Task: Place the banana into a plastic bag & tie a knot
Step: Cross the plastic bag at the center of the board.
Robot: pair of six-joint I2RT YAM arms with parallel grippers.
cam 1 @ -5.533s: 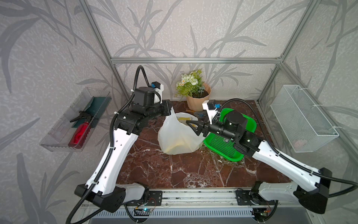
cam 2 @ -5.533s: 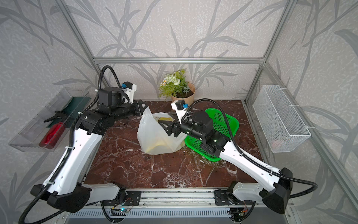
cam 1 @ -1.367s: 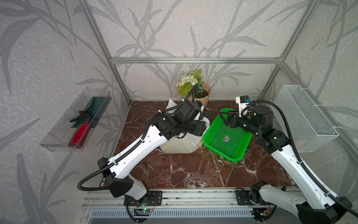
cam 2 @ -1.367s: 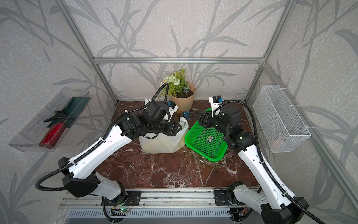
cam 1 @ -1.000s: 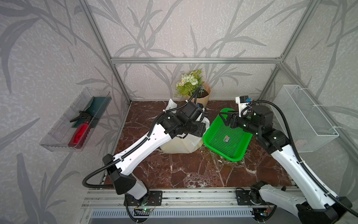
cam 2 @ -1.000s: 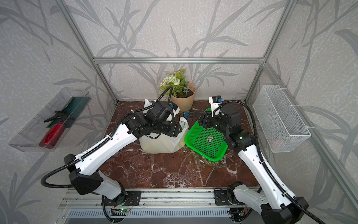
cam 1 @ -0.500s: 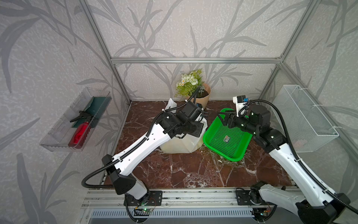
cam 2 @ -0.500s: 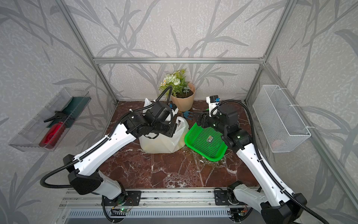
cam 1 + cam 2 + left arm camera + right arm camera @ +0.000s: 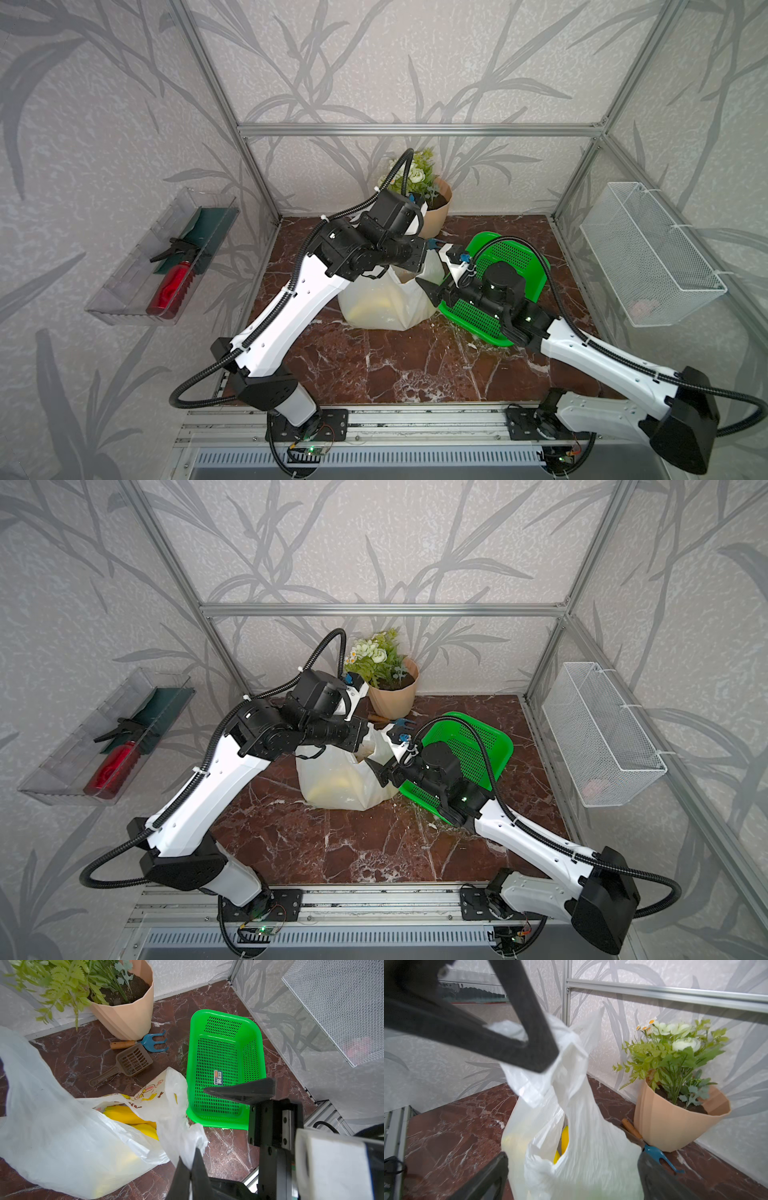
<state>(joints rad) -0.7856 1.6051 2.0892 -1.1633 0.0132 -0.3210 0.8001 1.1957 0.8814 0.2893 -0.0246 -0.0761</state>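
Banana was in! The curved yellow banana lay inside the thin white semi-see-through plastic bag. The bag stood on the red-brown marble tabletop, just beside the green perforated plastic basket. The left gripper was pinched tight on one handle strip. The right gripper gaped wide, flanking the bag's near side. No knot yet, so by the look of it the tying was all that remained.

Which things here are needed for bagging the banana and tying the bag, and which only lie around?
Needed: plastic bag, banana, left gripper, right gripper.
Lying around: green basket, flower pot, hand rake, scoop, wire basket, wall tray.
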